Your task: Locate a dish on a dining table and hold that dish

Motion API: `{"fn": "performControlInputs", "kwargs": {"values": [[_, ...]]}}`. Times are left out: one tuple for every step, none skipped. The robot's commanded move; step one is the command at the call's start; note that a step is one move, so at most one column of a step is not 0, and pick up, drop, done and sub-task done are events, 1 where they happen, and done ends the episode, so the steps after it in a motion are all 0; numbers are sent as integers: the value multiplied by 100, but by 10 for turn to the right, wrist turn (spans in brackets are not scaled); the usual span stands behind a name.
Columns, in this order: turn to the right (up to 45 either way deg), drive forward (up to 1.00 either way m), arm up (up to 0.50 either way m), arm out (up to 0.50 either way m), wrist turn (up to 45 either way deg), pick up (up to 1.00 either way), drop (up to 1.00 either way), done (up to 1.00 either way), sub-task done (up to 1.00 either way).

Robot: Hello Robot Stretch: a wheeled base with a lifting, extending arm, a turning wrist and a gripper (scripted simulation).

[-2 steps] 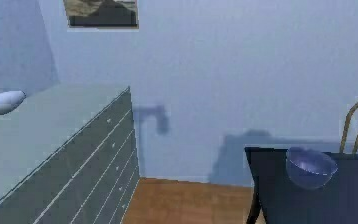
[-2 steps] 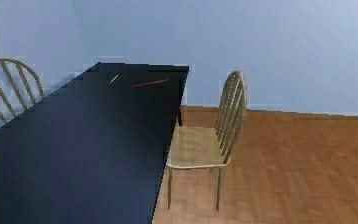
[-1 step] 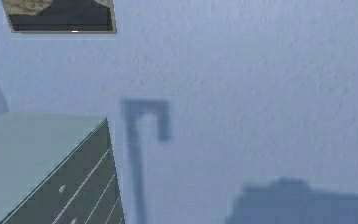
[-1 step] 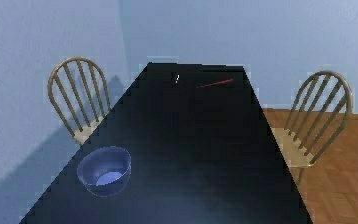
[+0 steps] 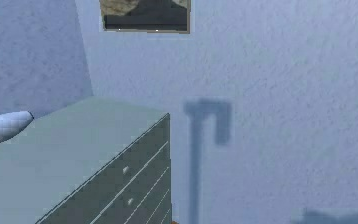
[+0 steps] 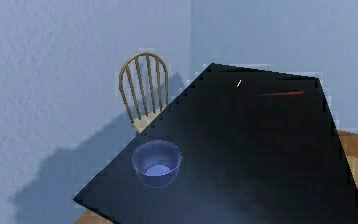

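One round blue bowl (image 6: 157,162) sits on a smooth black table (image 6: 272,150); the end effector's state cannot be told.

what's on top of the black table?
Black table: a blue bowl, a thin red item and a small white sliver. The bowl's wall hides part of its inside.

We see soft, even, fairly bright light in both views. Fwd view: a grey shadow lies on the wall (image 5: 287,90); the dresser (image 5: 77,160) front is darker than its top. Side view: the table (image 6: 247,140) is near black, the chair (image 6: 144,85) throws a shadow low-left, and the bowl (image 6: 156,161) has a pale sheen inside.
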Motion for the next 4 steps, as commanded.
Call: {"fn": "performControlInputs", "kwargs": {"values": [[0,0,50,0,0,0,0,0,0],[0,0,38,0,0,0,0,0,0],[0,0,0,18,0,0,0,0,0],[0,0,0,0,450,0,0,0,0]]}}
